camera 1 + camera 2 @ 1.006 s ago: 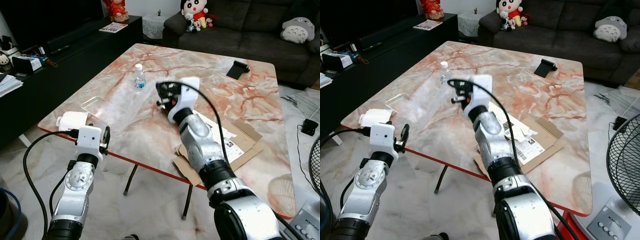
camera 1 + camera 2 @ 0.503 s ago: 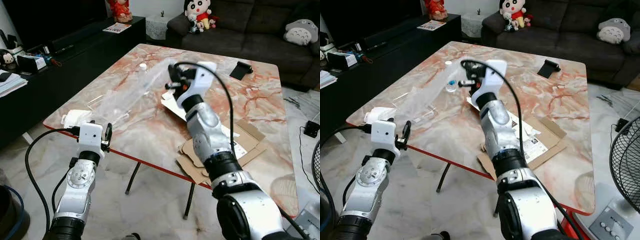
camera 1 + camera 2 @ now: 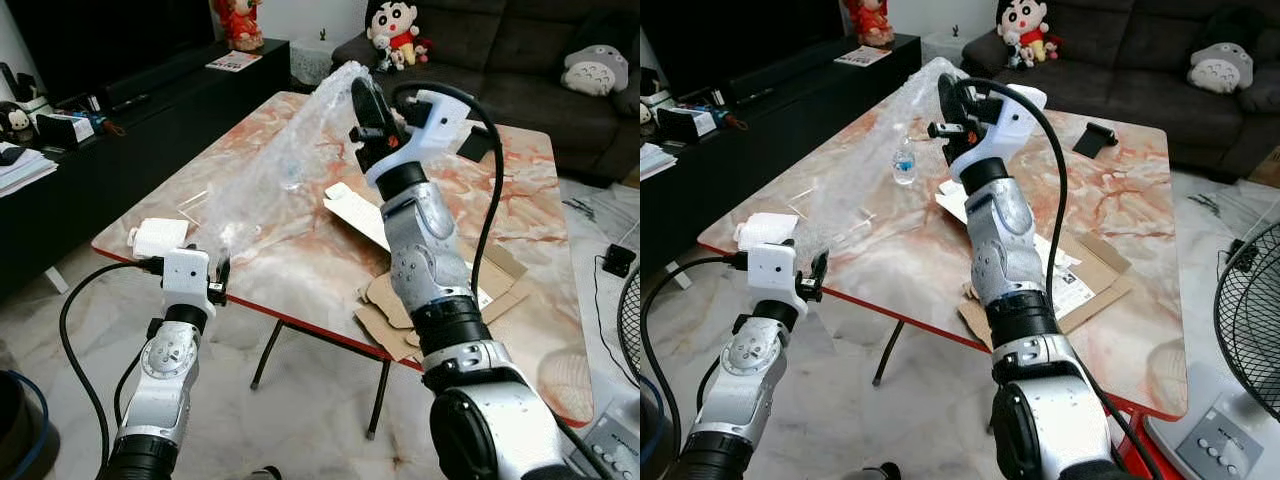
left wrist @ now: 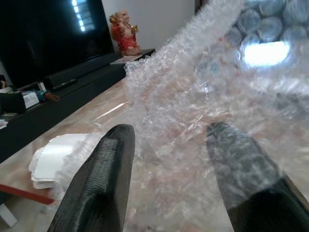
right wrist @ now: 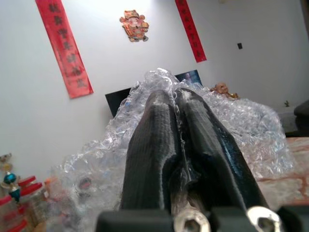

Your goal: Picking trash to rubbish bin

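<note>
We stand at the marble table, which holds flattened cardboard with printed paper on it, a small water bottle, a white packet at the near left corner and a dark object at the far side. Our trash, a long sheet of bubble wrap, hangs in the air above the table, its lower end trailing toward the near left edge. Our right gripper is raised high and pinches the sheet's top end tight between closed fingers. Our left gripper waits low at the table edge, fingers spread wide with the wrap draped before them, gripping nothing. We judge the pickup done; a dark bin stands on the floor at our left, so carrying and dropping remain, as does the other litter
</note>
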Available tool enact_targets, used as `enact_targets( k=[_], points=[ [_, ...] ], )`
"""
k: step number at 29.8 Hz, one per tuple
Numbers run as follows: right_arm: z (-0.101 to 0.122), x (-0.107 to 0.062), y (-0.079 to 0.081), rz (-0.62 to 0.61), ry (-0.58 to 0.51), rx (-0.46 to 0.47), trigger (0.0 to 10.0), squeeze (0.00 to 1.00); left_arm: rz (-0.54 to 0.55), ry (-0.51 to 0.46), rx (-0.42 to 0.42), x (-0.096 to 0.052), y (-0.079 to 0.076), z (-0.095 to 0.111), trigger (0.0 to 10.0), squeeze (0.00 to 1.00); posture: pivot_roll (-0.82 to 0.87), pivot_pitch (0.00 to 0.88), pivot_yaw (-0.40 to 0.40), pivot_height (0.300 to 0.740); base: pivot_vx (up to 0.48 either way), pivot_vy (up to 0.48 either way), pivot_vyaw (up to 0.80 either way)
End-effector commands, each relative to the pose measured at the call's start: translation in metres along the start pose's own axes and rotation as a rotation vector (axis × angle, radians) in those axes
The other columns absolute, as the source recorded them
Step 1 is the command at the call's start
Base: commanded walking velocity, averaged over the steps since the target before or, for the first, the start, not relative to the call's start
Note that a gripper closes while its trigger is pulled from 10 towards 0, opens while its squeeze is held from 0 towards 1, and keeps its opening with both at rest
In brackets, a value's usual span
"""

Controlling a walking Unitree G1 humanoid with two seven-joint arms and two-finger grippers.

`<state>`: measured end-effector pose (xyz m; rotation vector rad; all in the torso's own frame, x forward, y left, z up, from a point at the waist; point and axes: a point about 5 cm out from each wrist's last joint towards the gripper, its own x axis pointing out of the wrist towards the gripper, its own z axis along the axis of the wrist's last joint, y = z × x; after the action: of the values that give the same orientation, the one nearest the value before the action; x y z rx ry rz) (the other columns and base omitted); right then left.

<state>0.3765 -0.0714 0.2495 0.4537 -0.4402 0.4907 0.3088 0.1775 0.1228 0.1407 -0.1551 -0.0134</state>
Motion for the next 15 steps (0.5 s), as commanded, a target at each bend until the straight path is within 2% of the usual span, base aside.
enact_targets(
  k=[1, 3, 6, 10, 15],
  points=[
    [-0.004, -0.007, -0.007, -0.024, 0.015, -0.027, 10.0, 0.0, 0.019, -0.024, -0.006, 0.0, 0.001, 0.003, 10.0, 0.0, 0.12, 0.0, 0.038, 0.74, 0.0, 0.0, 0.0],
    [-0.01, -0.013, -0.012, -0.046, 0.038, -0.044, 10.0, 0.0, 0.025, -0.029, -0.003, -0.001, 0.001, 0.004, 10.0, 0.0, 0.12, 0.001, 0.037, 0.74, 0.0, 0.0, 0.0],
    [-0.02, -0.029, -0.025, -0.098, 0.077, -0.129, 10.0, 0.0, 0.065, -0.052, 0.012, -0.003, 0.007, 0.007, 10.0, 0.0, 0.12, 0.004, 0.034, 0.74, 0.0, 0.0, 0.0],
    [-0.021, -0.032, -0.028, -0.109, 0.08, -0.145, 10.0, 0.0, 0.078, -0.059, 0.016, -0.004, 0.009, 0.008, 10.0, 0.0, 0.12, 0.004, 0.034, 0.74, 0.0, 0.0, 0.0],
    [-0.007, -0.048, -0.04, -0.155, -0.007, -0.149, 10.0, 0.0, 0.104, -0.086, 0.036, -0.005, 0.017, 0.014, 10.0, 0.0, 0.11, 0.001, 0.034, 0.74, 0.0, 0.0, 0.0]
  ],
)
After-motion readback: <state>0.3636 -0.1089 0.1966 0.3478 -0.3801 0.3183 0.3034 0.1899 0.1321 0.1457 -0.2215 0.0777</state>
